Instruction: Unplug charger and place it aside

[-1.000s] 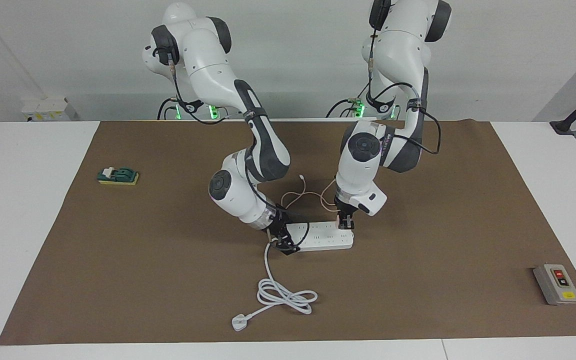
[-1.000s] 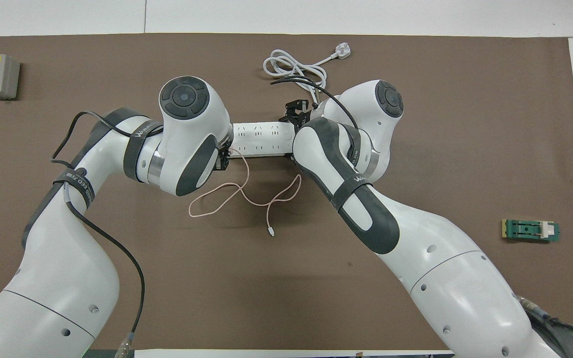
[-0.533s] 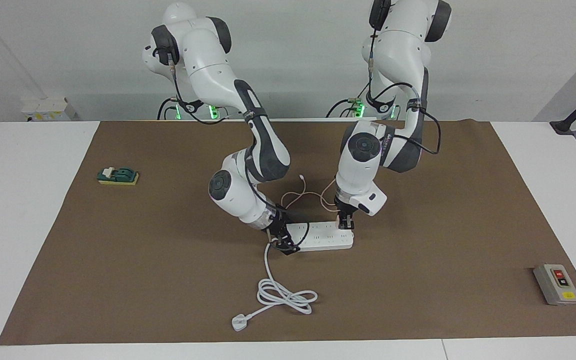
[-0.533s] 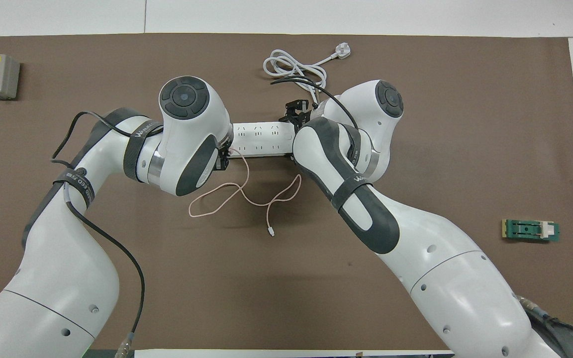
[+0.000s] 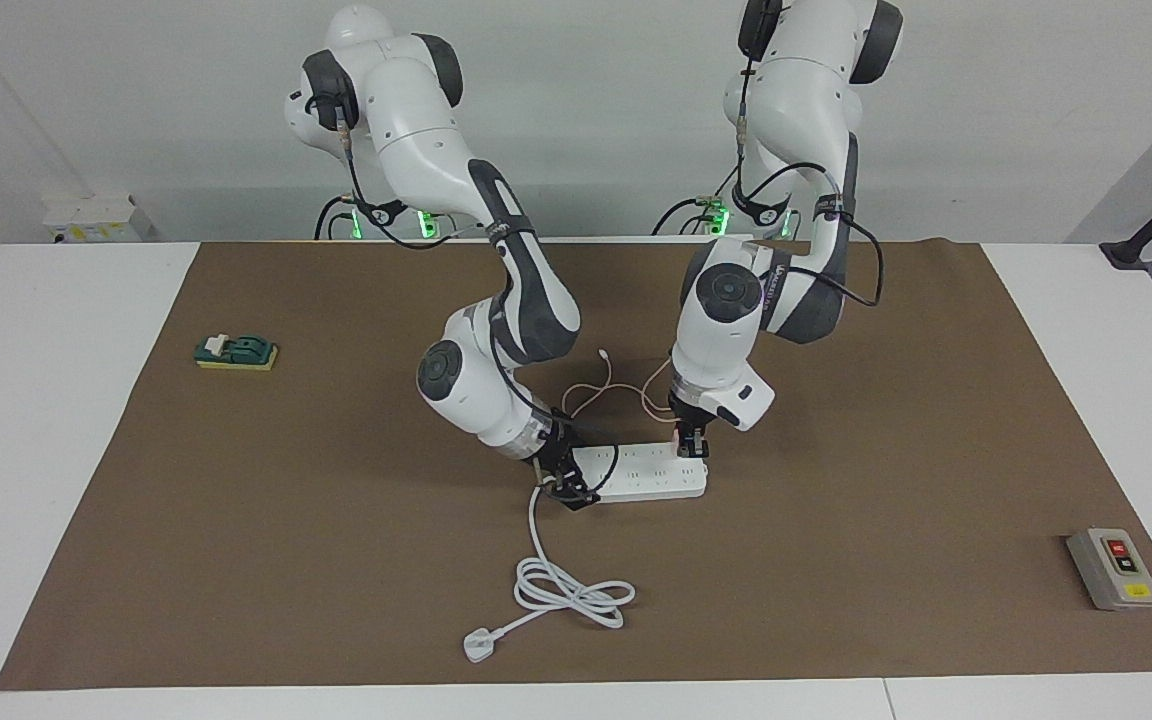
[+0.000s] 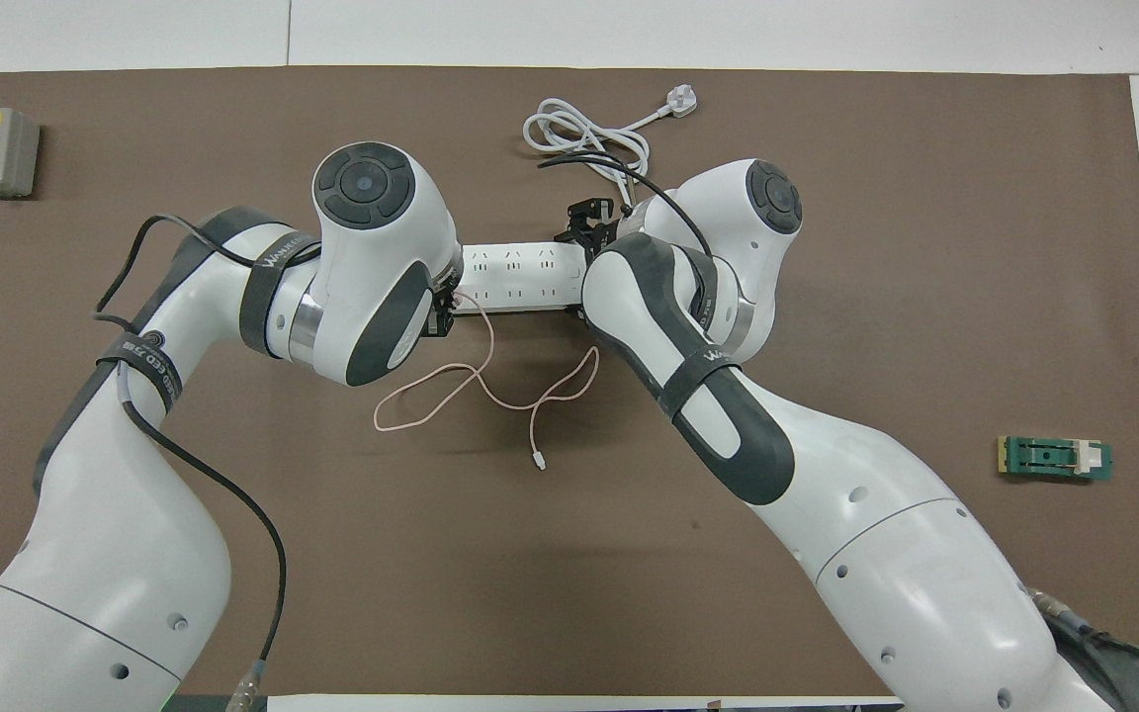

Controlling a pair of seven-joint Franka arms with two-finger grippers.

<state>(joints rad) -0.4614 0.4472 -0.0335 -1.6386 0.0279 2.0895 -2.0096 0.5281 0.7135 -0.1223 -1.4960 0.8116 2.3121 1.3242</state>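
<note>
- My left gripper (image 5: 691,447) sits at centre frame in the facing view, closed around the pale pink charger (image 5: 684,444), which is plugged into the end of the white power strip (image 5: 648,478) toward the left arm's end of the table.
- My right gripper (image 5: 564,487) pins the strip's other end, where the white cord (image 5: 556,580) leaves; I can't tell how wide its fingers stand.
- The strip's long axis runs across the frame, and the charger stands up from its top face, so I judge the pull must go straight up.
- Its thin pink cable (image 6: 490,381) trails slack below the strip in the overhead view.
</note>
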